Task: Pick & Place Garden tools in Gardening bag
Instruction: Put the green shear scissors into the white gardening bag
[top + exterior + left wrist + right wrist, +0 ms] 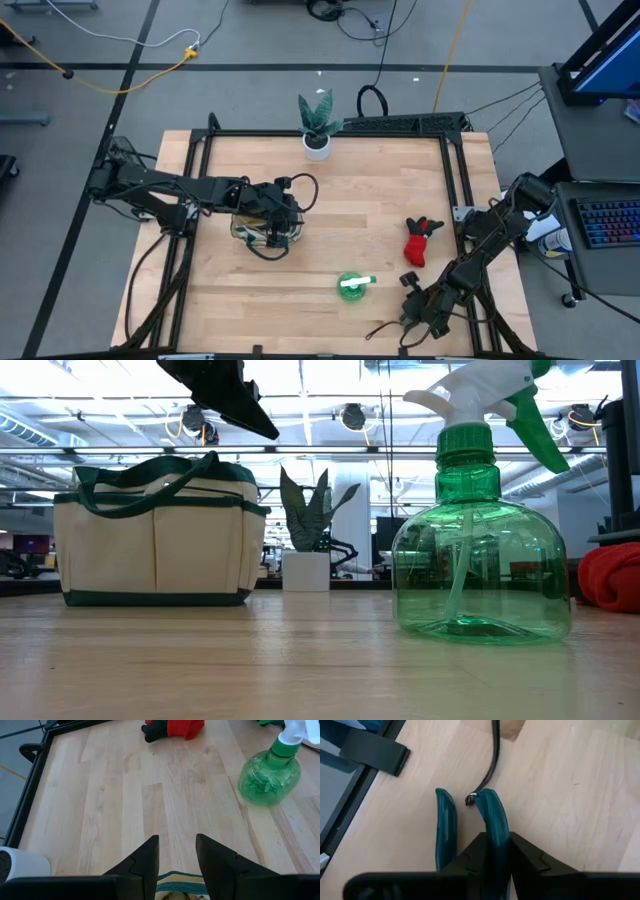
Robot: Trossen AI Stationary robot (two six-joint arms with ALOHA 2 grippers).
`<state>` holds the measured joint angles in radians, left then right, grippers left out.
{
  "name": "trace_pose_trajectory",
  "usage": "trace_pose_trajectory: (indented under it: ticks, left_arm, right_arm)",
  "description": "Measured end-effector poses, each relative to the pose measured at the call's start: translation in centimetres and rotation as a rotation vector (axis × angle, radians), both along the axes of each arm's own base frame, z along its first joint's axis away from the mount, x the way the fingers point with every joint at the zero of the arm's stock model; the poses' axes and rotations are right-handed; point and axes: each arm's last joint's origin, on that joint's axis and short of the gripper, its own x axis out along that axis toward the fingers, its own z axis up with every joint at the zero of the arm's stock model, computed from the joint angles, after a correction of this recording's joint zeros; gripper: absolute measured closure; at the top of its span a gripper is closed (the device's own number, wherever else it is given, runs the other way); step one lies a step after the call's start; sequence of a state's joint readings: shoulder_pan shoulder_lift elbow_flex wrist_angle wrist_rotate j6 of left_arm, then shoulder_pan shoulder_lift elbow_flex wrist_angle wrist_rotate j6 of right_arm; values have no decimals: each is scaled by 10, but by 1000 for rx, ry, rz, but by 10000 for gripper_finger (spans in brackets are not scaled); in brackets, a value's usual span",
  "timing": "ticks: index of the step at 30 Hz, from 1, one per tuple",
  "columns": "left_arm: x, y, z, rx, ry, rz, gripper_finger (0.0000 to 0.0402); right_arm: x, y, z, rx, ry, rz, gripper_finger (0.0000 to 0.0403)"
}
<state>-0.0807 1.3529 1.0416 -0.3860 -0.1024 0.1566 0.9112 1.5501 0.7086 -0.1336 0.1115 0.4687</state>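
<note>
Currently only one teal handle of the shears (492,827) is pinched by the nearly closed right hand (495,862); twisting or slipping could follow when lifted.

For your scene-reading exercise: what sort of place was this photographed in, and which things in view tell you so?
Probably a robotics lab or workshop. A framed wooden table stands on a grey floor strewn with cables, a keyboard sits on a desk beside it, and the low view shows an open hall under strip lights.

Cream bag (155,535) upright; red glove (420,241) flat; teal-handled shears (470,827) — one handle gripped.
</note>
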Motion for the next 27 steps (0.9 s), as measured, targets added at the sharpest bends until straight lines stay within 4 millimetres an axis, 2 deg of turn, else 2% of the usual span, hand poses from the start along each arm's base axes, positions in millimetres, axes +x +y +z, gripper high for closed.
trace_pose_trajectory:
  ticks: [6, 18, 22, 27]
  left_arm:
    - [0, 0, 0, 0, 0, 1, 270]
    - [0, 0, 0, -3, 0, 3, 270]
    - [0, 0, 0, -3, 0, 3, 270]
    - [0, 0, 0, -3, 0, 3, 270]
  right_arm:
    - [3, 3, 2, 31, -45, -28, 344]
    - [16, 4, 9, 111, -125, -34, 355]
    - [22, 5, 18, 159, -199, -9, 355]
    - [23, 0, 38, 223, -267, -19, 355]
